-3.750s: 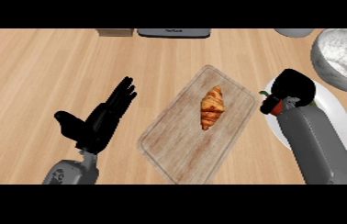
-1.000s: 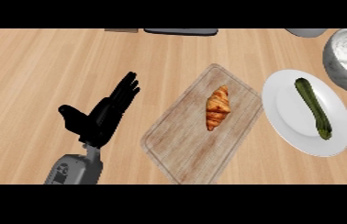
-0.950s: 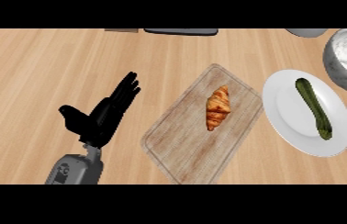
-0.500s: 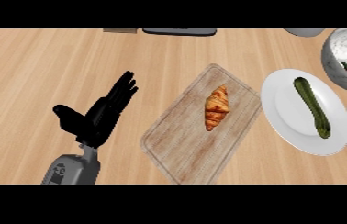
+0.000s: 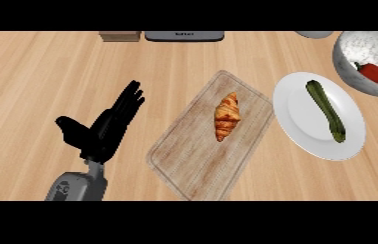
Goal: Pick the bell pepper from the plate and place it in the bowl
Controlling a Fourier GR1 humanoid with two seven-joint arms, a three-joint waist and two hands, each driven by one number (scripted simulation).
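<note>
At the right edge of the counter [image 5: 52, 78], you are looking at a grey bowl [image 5: 347, 63], cut off by the frame, with a red bell pepper [image 5: 368, 71] lying inside it against the visible wall. Only part of the pepper is showing. Just beside the bowl and nearer to you, a white plate [image 5: 295, 113] is carrying a long green zucchini [image 5: 325, 110], lying lengthwise along the plate's middle. To the left of the plate, a wooden cutting board [image 5: 192, 158] is sitting at a slant, and a croissant [image 5: 227, 115] is resting on its upper half, well apart from the plate. Your left hand [image 5: 100, 130] is showing at the lower left, resting with its fingers straight and spread, thumb out to the side, touching nothing. Your right hand is not appearing in this view. Along the far edge, a small wooden box [image 5: 119, 36] and a dark flat appliance [image 5: 184, 36] are standing side by side.
</note>
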